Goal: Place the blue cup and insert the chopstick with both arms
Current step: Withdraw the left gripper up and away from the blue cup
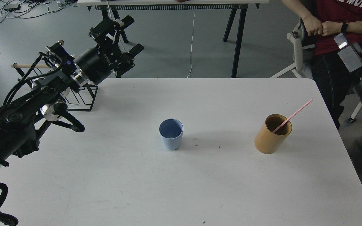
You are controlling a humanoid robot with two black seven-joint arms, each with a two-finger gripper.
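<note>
At the table's (105, 175) middle, seen from our head, the blue cup (171, 134) stands upright, mouth up. Well to its right stands a wooden cup (273, 134), and the pink chopstick (292, 116) leans inside it, poking out up and to the right. Our left gripper (123, 36) hangs past the table's far-left corner, fingers spread and grasping nothing. Our right arm (361, 75) enters at the right edge; its gripper we can see.
</note>
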